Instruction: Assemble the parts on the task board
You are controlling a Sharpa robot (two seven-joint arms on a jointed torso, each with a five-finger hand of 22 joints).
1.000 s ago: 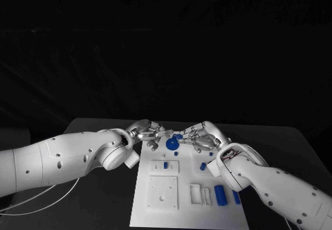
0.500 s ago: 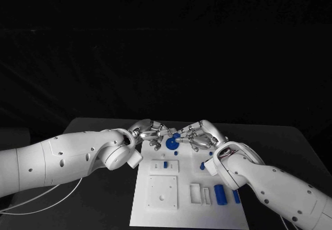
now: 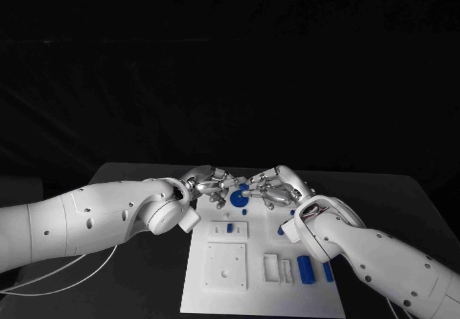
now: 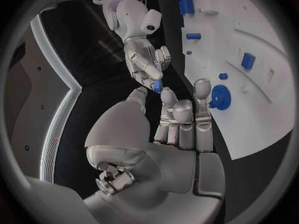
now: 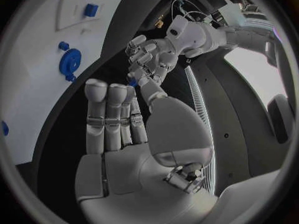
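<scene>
The left hand point(image 3: 206, 186) hovers over the far end of the task board point(image 3: 258, 292), fingers point(image 4: 181, 119) held side by side and nearly straight in its own wrist view, nothing between them. Facing it — the fingertips close together, whether touching I cannot tell — the right hand point(image 3: 276, 188) pinches a small blue part point(image 4: 157, 86) at its fingertips, above the worktop point(image 3: 134, 179) just beyond the board's far edge. Beneath the two hands a round blue gear-like part point(image 3: 238, 198) sits on the board, a smaller blue piece point(image 3: 243, 212) just nearer. Mid-board lies a white plate with a hole point(image 3: 225, 266), then white rectangular frames point(image 3: 278, 268), and to their right a blue cylinder point(image 3: 306, 270) — another blue part point(image 3: 328, 272) beside it, partly hidden by the right arm.
</scene>
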